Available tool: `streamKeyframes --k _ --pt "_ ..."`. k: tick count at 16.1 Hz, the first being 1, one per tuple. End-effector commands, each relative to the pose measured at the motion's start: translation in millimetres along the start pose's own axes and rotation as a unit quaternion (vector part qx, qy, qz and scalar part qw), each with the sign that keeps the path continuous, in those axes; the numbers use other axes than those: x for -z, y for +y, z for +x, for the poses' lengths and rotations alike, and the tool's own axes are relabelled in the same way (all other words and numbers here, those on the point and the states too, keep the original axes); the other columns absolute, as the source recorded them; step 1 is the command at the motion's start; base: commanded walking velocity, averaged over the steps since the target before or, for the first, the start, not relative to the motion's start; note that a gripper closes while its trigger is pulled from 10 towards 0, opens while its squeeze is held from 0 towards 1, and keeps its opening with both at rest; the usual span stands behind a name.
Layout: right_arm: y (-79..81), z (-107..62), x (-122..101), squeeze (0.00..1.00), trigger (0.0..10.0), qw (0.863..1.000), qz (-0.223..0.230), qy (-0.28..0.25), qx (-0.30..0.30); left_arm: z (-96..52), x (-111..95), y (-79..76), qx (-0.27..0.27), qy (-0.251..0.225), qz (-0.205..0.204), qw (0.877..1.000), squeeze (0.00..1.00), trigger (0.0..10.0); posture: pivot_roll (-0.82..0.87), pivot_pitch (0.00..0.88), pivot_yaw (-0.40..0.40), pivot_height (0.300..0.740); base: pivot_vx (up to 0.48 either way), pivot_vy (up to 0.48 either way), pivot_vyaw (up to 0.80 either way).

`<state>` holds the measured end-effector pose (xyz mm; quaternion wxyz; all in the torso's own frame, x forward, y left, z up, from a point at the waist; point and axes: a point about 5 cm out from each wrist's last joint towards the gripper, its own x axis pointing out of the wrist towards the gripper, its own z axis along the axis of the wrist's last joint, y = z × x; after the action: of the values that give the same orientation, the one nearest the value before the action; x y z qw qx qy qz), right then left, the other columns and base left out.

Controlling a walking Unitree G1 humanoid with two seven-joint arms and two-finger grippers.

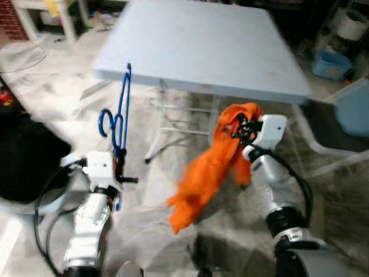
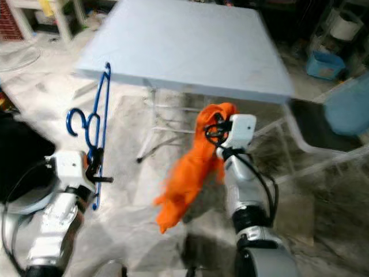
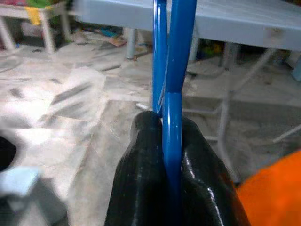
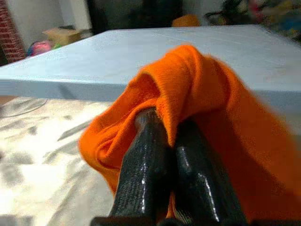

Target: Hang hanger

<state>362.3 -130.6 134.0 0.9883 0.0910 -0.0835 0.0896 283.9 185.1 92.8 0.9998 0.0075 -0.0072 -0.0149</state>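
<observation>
silver ribbed arms, white wrist housings, black cables, glossy black fingers [image 4: 146, 169]

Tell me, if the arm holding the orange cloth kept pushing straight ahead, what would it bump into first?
Probably the near edge of the pale blue table. The right end effector, shut on the orange cloth, points at it, roughly level with the tabletop; depth is unclear.

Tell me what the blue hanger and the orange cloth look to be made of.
The blue hanger, clamped in the left gripper, looks like thin glossy plastic or coated wire: slim smooth rods with a sheen. The orange cloth, held in the right gripper, looks like soft matte knit fabric: it folds and droops limply.
</observation>
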Motion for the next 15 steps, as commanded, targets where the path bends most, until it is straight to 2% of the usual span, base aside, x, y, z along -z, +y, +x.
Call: streamKeyframes --k 1,3,7,11,15 --pt "-0.4 1.3 -5 0.00 10.0 1.000 -0.006 -0.014 -0.001 -0.8 -1 -0.9 0.002 -0.003 -0.008 1.000 0.00 10.0 0.17 0.142 -0.079 0.740 0.000 0.000 0.00" --pt "-1.0 1.5 -7 0.00 10.0 1.000 -0.003 -0.023 0.004 -1.6 -3 -2.2 0.013 -0.009 -0.019 1.000 0.00 10.0 0.17 0.141 -0.077 0.740 0.000 0.000 0.00" --pt "-1.4 7.8 -22 0.00 10.0 0.998 -0.004 -0.056 0.011 1.6 -16 -6.7 0.039 -0.037 -0.032 0.998 0.00 10.0 0.17 0.135 -0.083 0.740 0.290 0.000 0.00" --pt "-2.9 8.5 -21 0.00 10.0 0.999 -0.004 -0.049 0.015 -0.7 -12 -7.8 0.041 -0.033 -0.035 0.998 0.00 10.0 0.17 0.141 -0.089 0.740 0.359 0.000 -0.71" --pt "-1.0 7.4 -20 0.00 10.0 0.999 -0.008 -0.052 0.004 -2.3 -12 -8.4 0.042 -0.032 -0.036 0.998 0.00 10.0 0.18 0.144 -0.091 0.740 0.389 0.000 -0.34"
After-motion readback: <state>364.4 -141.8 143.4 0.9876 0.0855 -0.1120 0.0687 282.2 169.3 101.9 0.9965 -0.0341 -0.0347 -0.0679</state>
